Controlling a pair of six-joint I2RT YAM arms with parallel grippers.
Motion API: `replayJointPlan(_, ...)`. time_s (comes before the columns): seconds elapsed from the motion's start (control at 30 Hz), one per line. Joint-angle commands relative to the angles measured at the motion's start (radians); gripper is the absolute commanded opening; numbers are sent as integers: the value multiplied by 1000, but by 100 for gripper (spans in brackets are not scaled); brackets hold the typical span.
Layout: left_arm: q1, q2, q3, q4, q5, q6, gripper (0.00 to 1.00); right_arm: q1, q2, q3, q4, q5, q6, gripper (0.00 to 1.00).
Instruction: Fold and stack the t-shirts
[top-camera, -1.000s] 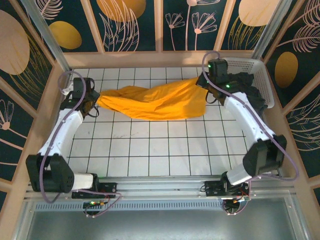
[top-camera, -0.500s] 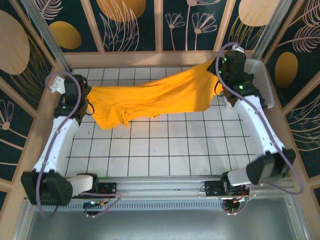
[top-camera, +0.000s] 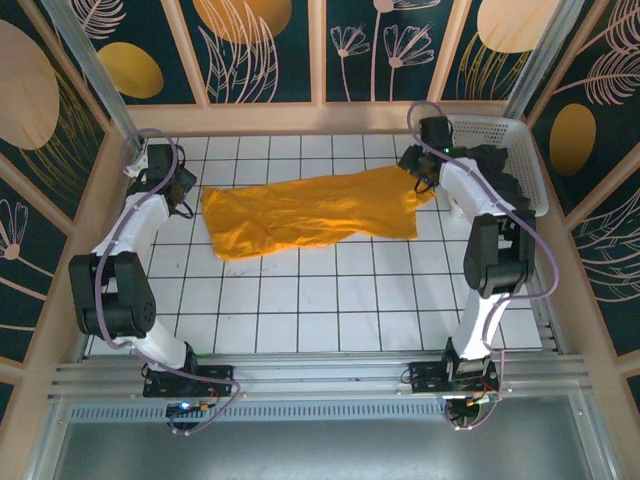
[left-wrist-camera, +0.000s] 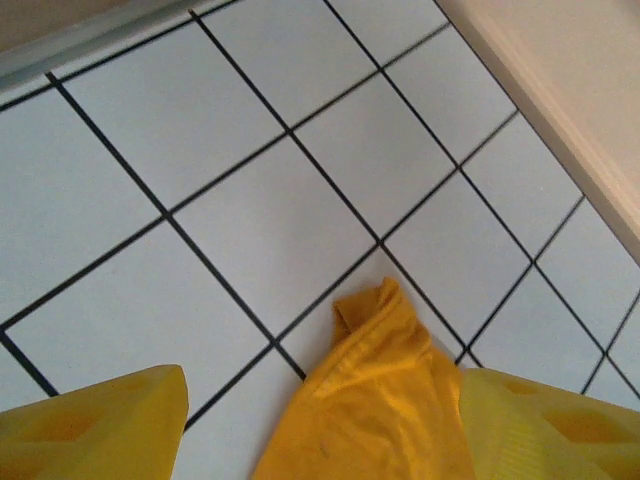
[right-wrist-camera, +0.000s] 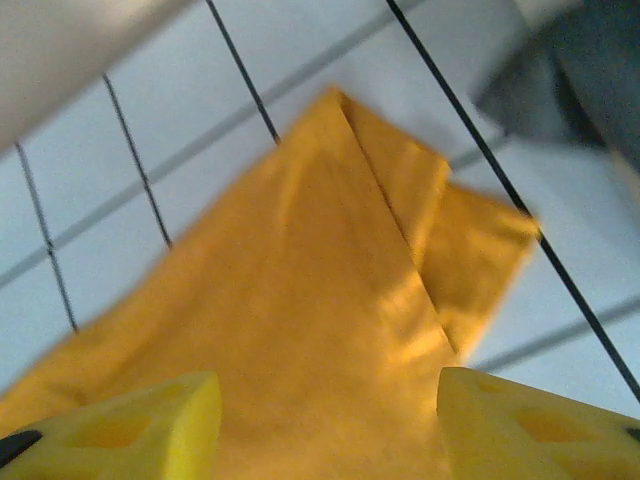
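Observation:
The orange-yellow t-shirt (top-camera: 310, 210) lies spread across the far half of the tiled table, several tiles wide. My left gripper (top-camera: 183, 200) hovers over its left end, open. In the left wrist view a bunched corner of the shirt (left-wrist-camera: 385, 390) lies on the tiles between the spread yellow fingers (left-wrist-camera: 100, 425), untouched. My right gripper (top-camera: 418, 180) is over the shirt's right end, also open. In the right wrist view the folded edge of the orange shirt (right-wrist-camera: 320, 300) lies below the parted fingers (right-wrist-camera: 540, 425). A dark charcoal t-shirt (top-camera: 495, 165) sits in the basket.
The white lattice basket (top-camera: 515, 130) stands at the back right corner, close to the right arm. Wooden walls (top-camera: 320, 118) border the table at the back and sides. The near rows of white tiles (top-camera: 320, 310) hold nothing.
Half a second ago both grippers held the orange shirt stretched in the air. Now it lies on the table, both grippers have opened and let go, and the arms have dropped lower.

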Motion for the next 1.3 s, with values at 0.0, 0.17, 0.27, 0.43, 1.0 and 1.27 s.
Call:
replayJointPlan(0.0, 1, 11, -60, 31, 138, 82, 68, 20, -107, -126, 17, -30, 11, 59)
replayJointPlan(0.17, 1, 124, -42, 66, 259, 131, 60, 20, -155, -277, 69, -102, 5, 59)
replayJointPlan(0.27, 1, 178, -31, 59, 241, 154, 59, 11, -147, -308, 66, -150, -3, 59)
replayJointPlan(0.43, 1, 236, -22, 106, 240, 211, 57, 4, -139, -336, 71, -191, -4, 59)
replayJointPlan(1.0, 10, 354, 25, 155, 268, 339, 26, 2, -127, -313, 54, -195, -2, 58)
replayJointPlan(1.27, 10, 308, 42, 125, 225, 339, 0, 1, -123, -319, 50, -154, 22, 56)
